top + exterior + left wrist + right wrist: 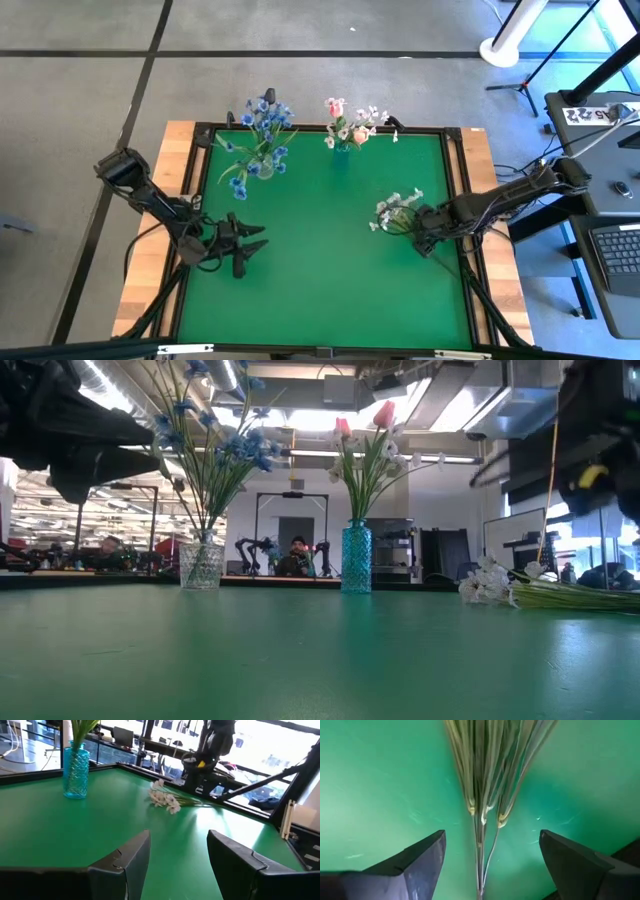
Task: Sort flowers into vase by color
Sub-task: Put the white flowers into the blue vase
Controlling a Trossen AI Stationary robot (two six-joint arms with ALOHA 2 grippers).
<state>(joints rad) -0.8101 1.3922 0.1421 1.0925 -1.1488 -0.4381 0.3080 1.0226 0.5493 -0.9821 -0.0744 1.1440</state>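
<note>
Right gripper [490, 855] hangs low over the green table [320, 270] near its right edge, fingers [415, 860] spread wide apart and pointing down, nothing clamped. White flower spray [396, 208] lies flat on the mat right under it; in the right wrist view the green stems [485, 785] run between the two fingers, not touched by either. Blossom end points toward table centre, stem end toward the right arm.

Left gripper [243, 243] is raised over the left side of the table, well apart from the white spray, fingers [125, 865] parted with nothing between them. Left wrist view looks across the mat to the spray and the right arm behind it.

Clear glass vase [202, 565] stands upright at the back left and holds the blue flowers [262, 125]. Teal glass vase [356, 558] stands upright at the back centre with pink tulips [383, 415] and small white blossoms [372, 118] in it. Vases stand apart from each other, both near the far rim.

Low view shows a person [297, 557] seated in the room behind the table, between the two vases.
</note>
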